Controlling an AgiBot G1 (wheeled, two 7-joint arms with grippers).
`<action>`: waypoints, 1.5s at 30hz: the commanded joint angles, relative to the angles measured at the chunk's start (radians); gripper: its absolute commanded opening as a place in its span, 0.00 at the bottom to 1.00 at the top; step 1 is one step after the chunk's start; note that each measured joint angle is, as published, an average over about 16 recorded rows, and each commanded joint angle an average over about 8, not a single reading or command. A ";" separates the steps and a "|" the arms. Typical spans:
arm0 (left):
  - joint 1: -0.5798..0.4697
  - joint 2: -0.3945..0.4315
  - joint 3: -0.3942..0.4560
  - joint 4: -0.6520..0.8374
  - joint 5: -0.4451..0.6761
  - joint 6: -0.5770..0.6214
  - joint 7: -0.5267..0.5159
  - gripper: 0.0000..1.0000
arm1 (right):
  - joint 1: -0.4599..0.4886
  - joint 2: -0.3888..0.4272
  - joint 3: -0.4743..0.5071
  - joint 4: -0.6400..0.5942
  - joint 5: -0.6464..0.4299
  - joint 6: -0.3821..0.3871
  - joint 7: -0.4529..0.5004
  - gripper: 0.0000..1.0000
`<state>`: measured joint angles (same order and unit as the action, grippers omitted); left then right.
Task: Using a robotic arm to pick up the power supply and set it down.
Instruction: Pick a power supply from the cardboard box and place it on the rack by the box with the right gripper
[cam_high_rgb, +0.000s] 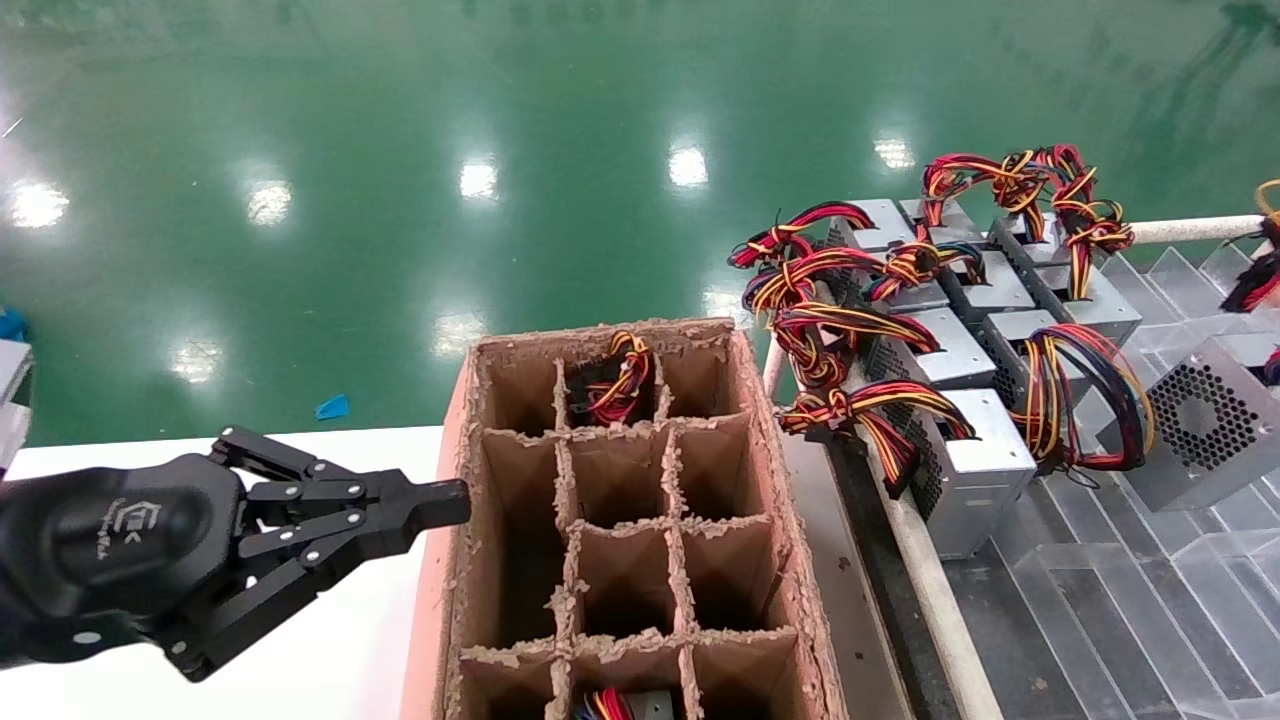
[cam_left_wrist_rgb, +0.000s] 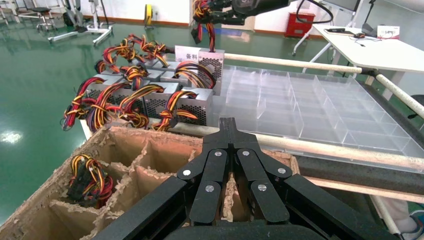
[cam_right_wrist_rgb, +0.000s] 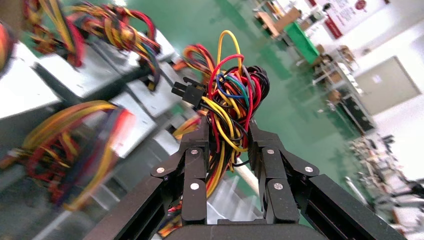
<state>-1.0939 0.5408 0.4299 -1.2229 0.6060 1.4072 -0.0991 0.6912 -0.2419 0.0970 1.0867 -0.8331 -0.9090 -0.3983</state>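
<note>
Right wrist view, right tool (cam_right_wrist_rgb: 227, 137) clamping wire bundle (cam_right_wrist_rgb: 232, 102), lifted.

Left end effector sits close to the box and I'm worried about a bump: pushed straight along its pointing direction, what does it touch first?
Probably not the cardboard box: the left end effector, fingers shut, points out over it, above its near wall's rim.

- My left gripper (cam_high_rgb: 450, 502): matte black, rounded glossy shell, a faint pale logo printed on its side.
- Its fingers (cam_left_wrist_rgb: 227, 131) are flat black linked bars, pinned at each joint by round silver screws.
- My right gripper (cam_right_wrist_rgb: 227, 137): same black linkage build, silver screw heads at every pivot, straight blunt fingertips (cam_right_wrist_rgb: 201, 131).
- All linkage edges squared, surfaces unpainted black.
</note>
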 joint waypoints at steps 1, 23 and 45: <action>0.000 0.000 0.000 0.000 0.000 0.000 0.000 0.00 | -0.026 0.004 0.012 0.013 0.012 -0.003 0.009 0.00; 0.000 0.000 0.000 0.000 0.000 0.000 0.000 0.00 | -0.154 -0.005 0.063 0.167 0.038 0.086 0.113 0.00; 0.000 0.000 0.000 0.000 0.000 0.000 0.000 0.00 | 0.032 -0.095 -0.095 0.016 -0.043 0.089 0.112 0.94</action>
<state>-1.0939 0.5408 0.4299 -1.2229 0.6060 1.4072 -0.0991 0.7195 -0.3374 0.0089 1.1050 -0.8749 -0.8151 -0.2898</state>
